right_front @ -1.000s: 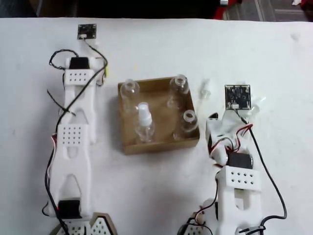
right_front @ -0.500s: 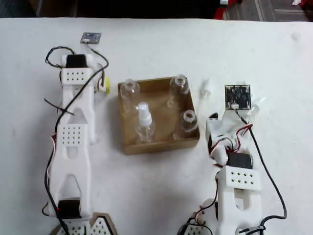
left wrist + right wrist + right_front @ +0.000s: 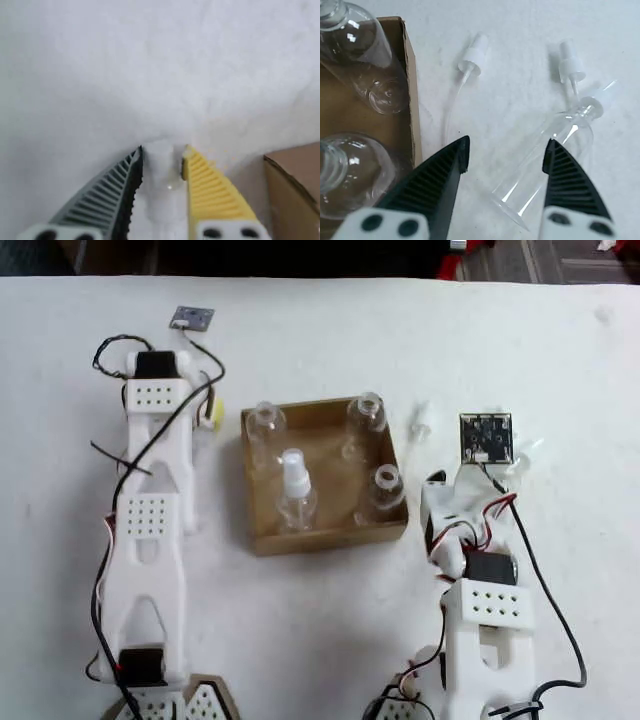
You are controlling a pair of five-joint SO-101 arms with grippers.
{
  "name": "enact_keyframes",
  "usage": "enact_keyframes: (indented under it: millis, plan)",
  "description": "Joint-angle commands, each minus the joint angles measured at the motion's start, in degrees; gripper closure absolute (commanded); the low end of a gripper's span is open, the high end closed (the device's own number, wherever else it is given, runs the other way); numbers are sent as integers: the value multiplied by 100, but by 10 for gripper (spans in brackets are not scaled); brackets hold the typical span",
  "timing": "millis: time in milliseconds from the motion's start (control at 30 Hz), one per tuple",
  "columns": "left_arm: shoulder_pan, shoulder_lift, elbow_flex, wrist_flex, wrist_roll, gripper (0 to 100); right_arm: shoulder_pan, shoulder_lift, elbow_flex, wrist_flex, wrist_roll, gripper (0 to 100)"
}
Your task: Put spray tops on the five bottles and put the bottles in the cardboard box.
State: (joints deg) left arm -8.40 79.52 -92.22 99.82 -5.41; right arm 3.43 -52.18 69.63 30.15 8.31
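White tabletop (image 3: pixel 330 330) all round: the left gripper (image 3: pixel 163 150) has its fingers clamped on what looks like a spray top (image 3: pixel 160 195); the right gripper (image 3: pixel 508 145) has its fingers apart, astride a bottle (image 3: pixel 532 172) lying flat beside the cardboard box (image 3: pixel 412 100). Capping is in hand, I'd judge; next, that bottle needs gripping and righting. No legible print.

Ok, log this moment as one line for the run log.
left jaws shut on spray top | right jaws open near lying bottle | cardboard box: four bottles, one topped

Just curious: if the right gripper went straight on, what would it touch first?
Probably the clear bottle lying on the table, partly inside the open right gripper; depth is unclear.
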Motion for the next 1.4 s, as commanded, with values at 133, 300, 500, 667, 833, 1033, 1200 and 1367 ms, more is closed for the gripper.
enact_keyframes:
  millis: [133, 300, 500, 667, 833, 1033, 1200, 1367]
  plan:
    - [119, -901, -360, -9, -193, 978, -48, -57, -26, -136, 70, 789]
    - [400, -2255, -334, 255, -211, 978, -48, -57, -26, -136, 70, 789]
    - [892, -4040, -325, 281, -202, 978, -31, -75, -26, -136, 70, 789]
    - [954, -5112, -316, 290, -202, 979, -31, -75, -26, -136, 70, 789]
    - [919, -5974, 26, 290, 35, 980, -40, -66, -26, -136, 70, 789]
    - [1156, -7890, 2514, 264, 633, 979, -40, -57, -26, -136, 70, 789]
    - [1490, -9437, 4475, -132, 642, 979, -40, -57, -26, -136, 70, 789]
    - [1745, -10273, 6312, -1424, 642, 979, -40, -57, -18, -136, 70, 789]
